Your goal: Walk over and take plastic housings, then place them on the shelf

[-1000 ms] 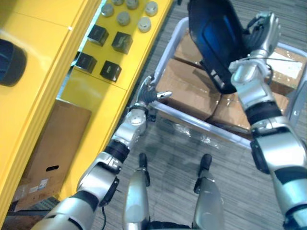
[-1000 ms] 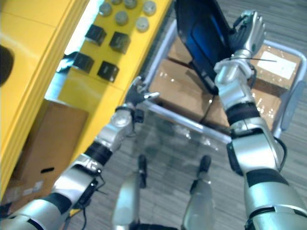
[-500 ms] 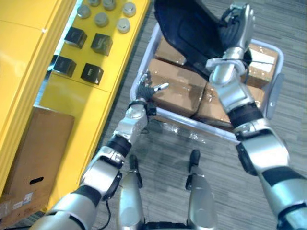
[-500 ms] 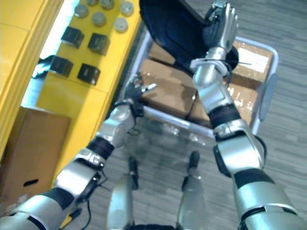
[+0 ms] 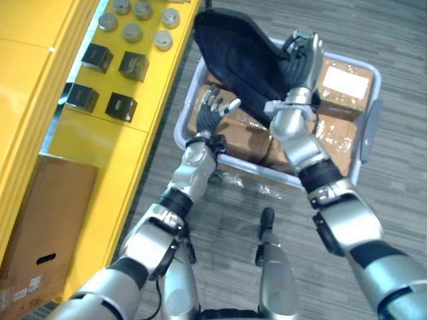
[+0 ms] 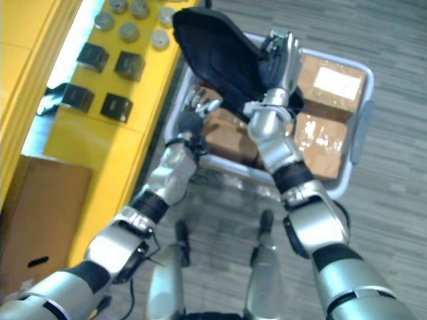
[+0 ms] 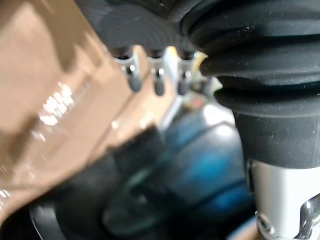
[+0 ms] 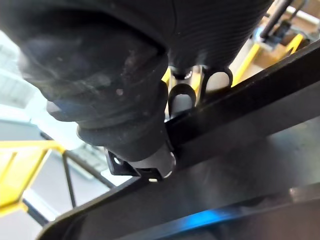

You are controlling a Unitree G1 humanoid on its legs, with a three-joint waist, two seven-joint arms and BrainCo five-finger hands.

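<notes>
One housing [image 5: 240,57] (black), four cubes [image 5: 133,65], six discs [image 5: 132,32]

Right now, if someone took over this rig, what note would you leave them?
Right hand: shut on the black plastic housing, which it holds tilted above the cart of cardboard boxes.
Left hand: open, fingers spread, just under the housing's lower edge; contact unclear.
Done: housing is lifted.
Left: carry it to the yellow shelf on the robot's left and set it down.
</notes>
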